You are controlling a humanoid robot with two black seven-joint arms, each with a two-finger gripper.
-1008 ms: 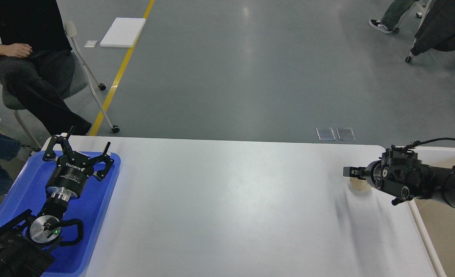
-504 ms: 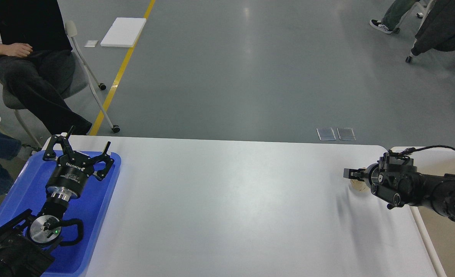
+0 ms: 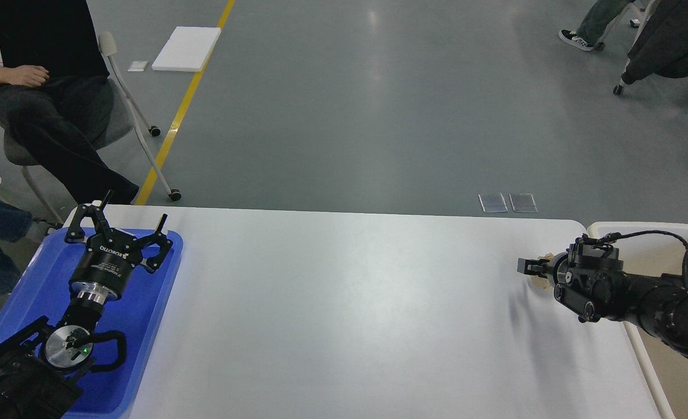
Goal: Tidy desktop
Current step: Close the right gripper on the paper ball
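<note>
My right arm is beside the bin [image 3: 646,230] at the table's right end, and my right pincer [image 3: 531,267] is open at a small pale object [image 3: 544,278], not closed on it as far as I can tell. My left pincer [image 3: 117,230] hangs spread open over the blue tray [image 3: 163,302] at the table's left end. The table [image 3: 344,314], smooth, white, round-cornered, is nearly bare; I judge only this object remains.

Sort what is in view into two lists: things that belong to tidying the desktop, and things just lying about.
Belongs to the job:
desktop
blue tray
beige bin
small pale object at the right tool
left tool, open over the tray

Just lying about:
white board on the floor
seated person
</note>
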